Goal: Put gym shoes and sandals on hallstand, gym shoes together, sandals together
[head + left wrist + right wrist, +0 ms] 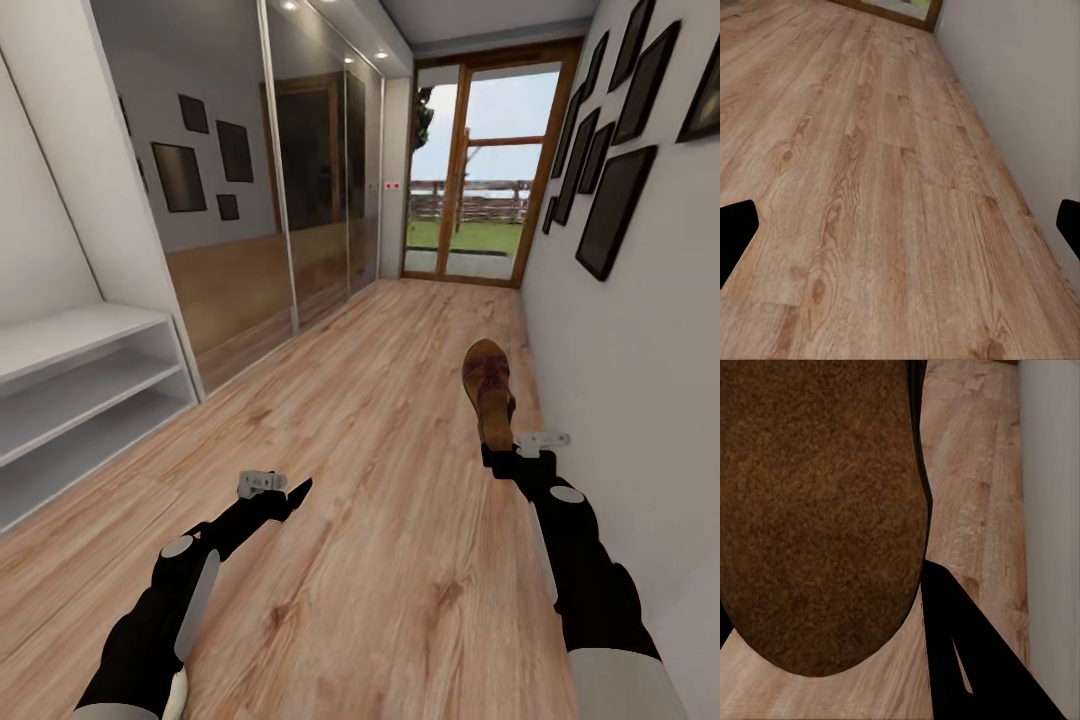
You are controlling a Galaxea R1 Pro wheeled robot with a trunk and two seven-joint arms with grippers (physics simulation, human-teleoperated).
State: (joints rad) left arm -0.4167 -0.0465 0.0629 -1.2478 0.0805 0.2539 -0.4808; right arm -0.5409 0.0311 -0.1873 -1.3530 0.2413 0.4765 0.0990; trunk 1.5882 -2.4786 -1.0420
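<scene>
One dark brown sandal (pixel 488 392) is held off the corridor floor (pixel 380 480), toe pointing away from me, near the right wall. My right gripper (pixel 498 452) is shut on its near end. In the right wrist view the sandal's brown surface (pixel 817 510) is very close, with a black finger (pixel 967 660) beside it. My left gripper (pixel 296 494) hangs open and empty over bare planks; its two fingertips sit far apart at the picture's edges in the left wrist view (pixel 900 232). The other sandal and both gym shoes are out of view.
A pale white unit (pixel 70 335) with a bench top and two open low shelves stands at the left; its left end is cut off. Mirrored wardrobe doors (pixel 260 200) follow it. The right wall (pixel 640 330) carries dark frames. A glazed door (pixel 480 180) closes the far end.
</scene>
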